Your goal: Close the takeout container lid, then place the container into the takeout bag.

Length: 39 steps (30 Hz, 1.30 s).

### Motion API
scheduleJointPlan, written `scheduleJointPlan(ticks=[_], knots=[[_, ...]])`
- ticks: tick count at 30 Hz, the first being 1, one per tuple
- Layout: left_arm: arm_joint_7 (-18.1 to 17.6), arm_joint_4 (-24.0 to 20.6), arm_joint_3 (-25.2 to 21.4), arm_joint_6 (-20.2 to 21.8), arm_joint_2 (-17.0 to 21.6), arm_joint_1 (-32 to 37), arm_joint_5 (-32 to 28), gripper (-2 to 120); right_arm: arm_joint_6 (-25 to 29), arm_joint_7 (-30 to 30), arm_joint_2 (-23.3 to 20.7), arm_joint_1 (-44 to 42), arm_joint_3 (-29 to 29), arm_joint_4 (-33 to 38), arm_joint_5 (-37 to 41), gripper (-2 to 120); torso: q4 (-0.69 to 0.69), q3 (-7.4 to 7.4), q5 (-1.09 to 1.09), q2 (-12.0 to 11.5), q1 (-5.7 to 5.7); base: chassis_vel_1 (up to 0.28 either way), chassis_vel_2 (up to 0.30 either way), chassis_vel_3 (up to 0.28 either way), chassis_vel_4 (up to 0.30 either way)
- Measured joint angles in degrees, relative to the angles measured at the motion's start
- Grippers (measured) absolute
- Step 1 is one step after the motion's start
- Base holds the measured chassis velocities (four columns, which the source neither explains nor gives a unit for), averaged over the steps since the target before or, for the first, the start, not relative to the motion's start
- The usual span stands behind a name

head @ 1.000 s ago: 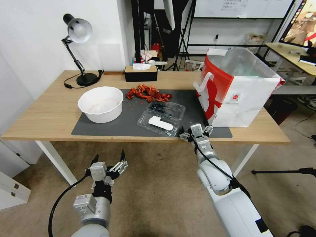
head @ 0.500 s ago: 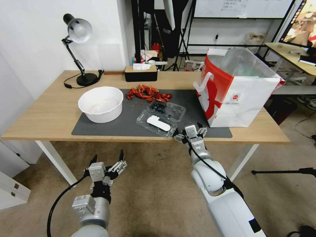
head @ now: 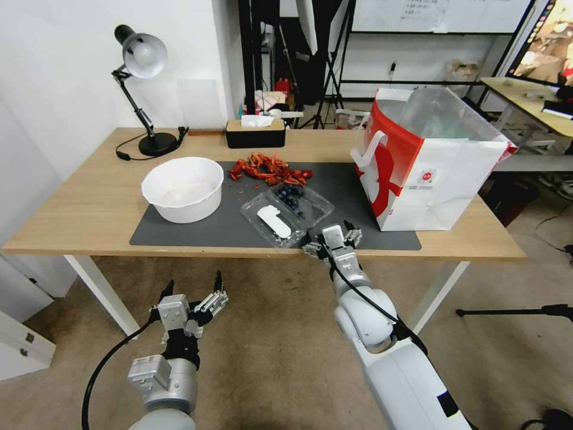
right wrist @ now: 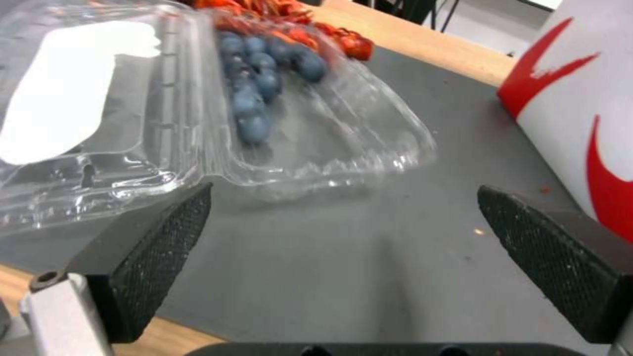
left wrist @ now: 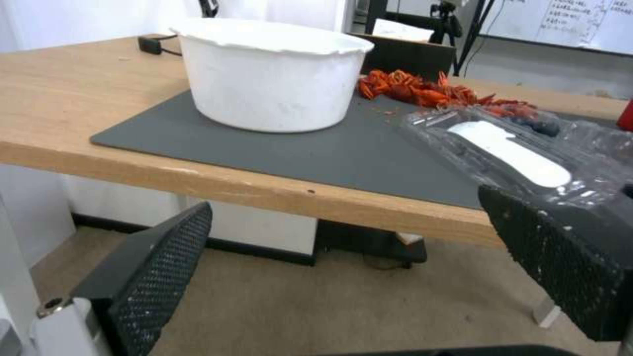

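Left gripper [head: 192, 295] hangs low at seven o'clock, below the desk [head: 83, 203] edge, jaws spread wide and empty. Moving right, the takeout container [head: 286, 214] lies splayed open on the grey mat [head: 197, 230] at centre, the lid [head: 267, 222] with its white sticker flat at the near side, blueberries in the tray beyond (crayfish shells [head: 270, 168] sit just behind, at twelve o'clock of it). Right gripper [head: 332, 237] sits just beside the box's near corner, at five o'clock, jaws wide, gripping nothing. To fold well, I'd say hook under the lid's free edge and swing it over the hinge without skidding the box. The takeout bag [head: 439, 173] stands open at three o'clock.
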Motion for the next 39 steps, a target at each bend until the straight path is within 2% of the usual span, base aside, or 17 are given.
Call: scheduleJointPlan(ticks=[39], knots=[[-0.53, -1.89, -0.25, -3.11, -1.10, 2.76, 1.77, 100, 0.58, 0.44, 4.56, -0.19, -5.83, -1.51, -3.75, 100, 0.00, 0.00, 0.00, 0.00, 0.00, 0.000, 0.000, 0.000, 0.000]])
